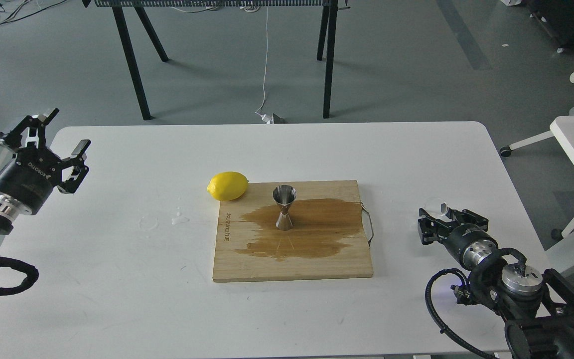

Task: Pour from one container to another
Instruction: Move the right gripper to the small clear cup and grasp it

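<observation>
From the head view, a white worktop [117, 299] carries a wooden board [347, 264] near its middle, and a wide dark wet stain [317, 229] spreads across the board's centre. The steel jigger [284, 207] stands upright on the board, inside the stain, its open upper cone facing up. A lemon [227, 185] lies on the worktop at the board's far left corner, touching or just beside its edge. Small clear droplets [180, 218] sit on the worktop left of the board. The right gripper [439, 212] is low over the worktop, well to the right of the board, with its fingers clamped on the tiny clear cup [435, 204]; the cup's round rim shows at the fingers' far end, well apart from the jigger. Whether anything is in the cup cannot be told. The left gripper [60, 142] hangs at the worktop's left edge, far from the board, its fingers [80, 147] spread apart and holding nothing. Beyond the worktop, black legs [130, 60] stand on a grey floor [416, 65].
</observation>
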Robot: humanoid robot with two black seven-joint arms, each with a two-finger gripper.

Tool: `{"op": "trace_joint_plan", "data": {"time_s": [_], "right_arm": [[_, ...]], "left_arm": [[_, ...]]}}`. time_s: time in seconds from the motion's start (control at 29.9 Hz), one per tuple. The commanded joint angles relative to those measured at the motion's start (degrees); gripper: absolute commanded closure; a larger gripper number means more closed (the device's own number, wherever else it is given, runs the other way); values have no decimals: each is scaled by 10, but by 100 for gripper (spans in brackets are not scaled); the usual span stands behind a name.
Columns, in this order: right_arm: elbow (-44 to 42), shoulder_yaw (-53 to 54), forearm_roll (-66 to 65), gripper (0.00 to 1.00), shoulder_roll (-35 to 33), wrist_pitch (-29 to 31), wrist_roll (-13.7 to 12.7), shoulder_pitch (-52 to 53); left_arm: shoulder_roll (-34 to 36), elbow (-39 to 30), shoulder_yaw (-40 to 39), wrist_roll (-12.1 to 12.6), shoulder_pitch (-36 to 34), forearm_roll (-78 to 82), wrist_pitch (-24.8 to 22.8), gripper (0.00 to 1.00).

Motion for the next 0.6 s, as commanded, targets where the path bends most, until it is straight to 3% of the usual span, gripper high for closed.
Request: {"op": "trace_joint_plan", "data": {"time_s": [0.0, 0.3, 0.57], "right_arm": [[-1, 0, 0, 68, 1, 0, 0, 0], [18, -8, -7, 70, 1, 7, 4, -7], [167, -34, -57, 71, -20, 3, 17, -34]], "left_arm": [[0, 1, 0, 0, -1, 0, 0, 18], [-1, 9, 0, 0, -1, 0, 0, 18], [-2, 9, 0, 0, -1, 0, 0, 18]]}}
